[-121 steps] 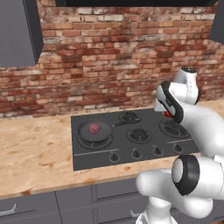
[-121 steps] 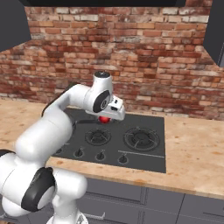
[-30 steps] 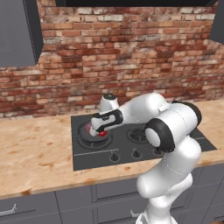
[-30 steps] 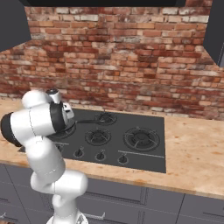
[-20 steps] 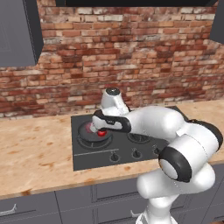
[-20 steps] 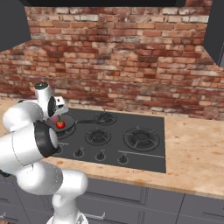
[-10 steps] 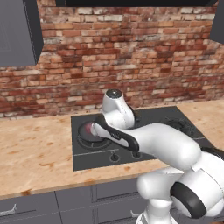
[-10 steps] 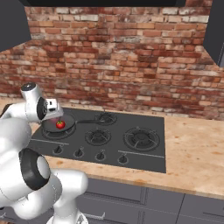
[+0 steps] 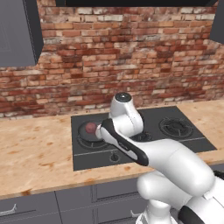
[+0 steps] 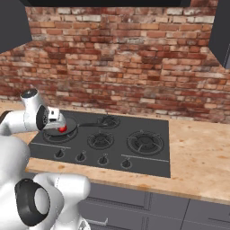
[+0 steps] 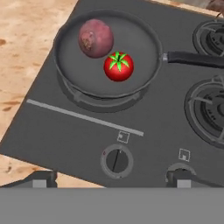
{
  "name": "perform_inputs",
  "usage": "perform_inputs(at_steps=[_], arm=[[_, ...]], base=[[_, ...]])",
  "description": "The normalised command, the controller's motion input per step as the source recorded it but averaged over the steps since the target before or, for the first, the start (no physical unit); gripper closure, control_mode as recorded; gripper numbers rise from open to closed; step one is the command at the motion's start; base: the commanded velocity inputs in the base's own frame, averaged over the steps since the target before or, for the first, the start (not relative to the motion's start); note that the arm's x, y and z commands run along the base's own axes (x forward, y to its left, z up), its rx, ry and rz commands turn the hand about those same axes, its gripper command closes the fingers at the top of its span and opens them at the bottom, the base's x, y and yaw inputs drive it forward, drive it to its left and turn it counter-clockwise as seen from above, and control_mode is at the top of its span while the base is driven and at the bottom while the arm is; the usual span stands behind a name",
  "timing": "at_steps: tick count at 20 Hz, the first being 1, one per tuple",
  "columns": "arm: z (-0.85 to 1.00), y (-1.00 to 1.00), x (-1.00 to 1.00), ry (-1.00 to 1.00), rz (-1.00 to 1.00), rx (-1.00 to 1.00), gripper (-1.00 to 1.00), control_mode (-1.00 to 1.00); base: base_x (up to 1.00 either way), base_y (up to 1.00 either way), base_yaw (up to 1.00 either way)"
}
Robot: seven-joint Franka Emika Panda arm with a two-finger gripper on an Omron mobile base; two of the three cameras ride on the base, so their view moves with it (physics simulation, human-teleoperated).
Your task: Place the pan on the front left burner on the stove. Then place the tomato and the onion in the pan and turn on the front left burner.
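Observation:
The dark grey pan (image 11: 65, 70) sits on the front left burner (image 11: 87, 99) of the black stove (image 11: 65, 135), its handle (image 11: 192, 59) pointing right. In the pan lie the purple onion (image 11: 95, 38) and, beside it, the red tomato (image 11: 118, 66) with its green top. My gripper (image 11: 111, 180) hovers open near the pan, fingertips (image 11: 41, 179) wide apart with nothing between them. A round knob (image 11: 117, 160) lies just ahead of it. The right base view shows the gripper (image 10: 57, 122) beside the pan (image 10: 67, 131) and tomato (image 10: 63, 129). The left base view shows the onion (image 9: 91, 127).
A second knob (image 11: 181, 173) lies to the right, along with other burners (image 11: 210, 109). Wooden counter (image 9: 35, 153) flanks the stove (image 10: 148, 164). A brick wall (image 10: 112, 67) stands behind, and dark cabinets (image 9: 17, 35) hang above.
My hand has drawn back from over the pan toward the knob row at the stove's front. The tomato stays in the pan beside the onion. The jaws stay wide.

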Motion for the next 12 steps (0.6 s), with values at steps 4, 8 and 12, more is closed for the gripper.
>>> perform_inputs(at_steps=[4, 8, 12], arm=[[-0.04, -0.14, -0.11, 0.08, -0.04, 0.11, -1.00, -1.00], [-0.14, 0.00, -0.15, 0.10, -0.08, 0.01, -1.00, -1.00], [-0.09, 0.00, -0.06, 0.11, -0.10, 0.00, -1.00, -1.00]], base=[[0.00, 0.00, 0.00], [0.00, 0.00, 0.00], [0.00, 0.00, 0.00]])
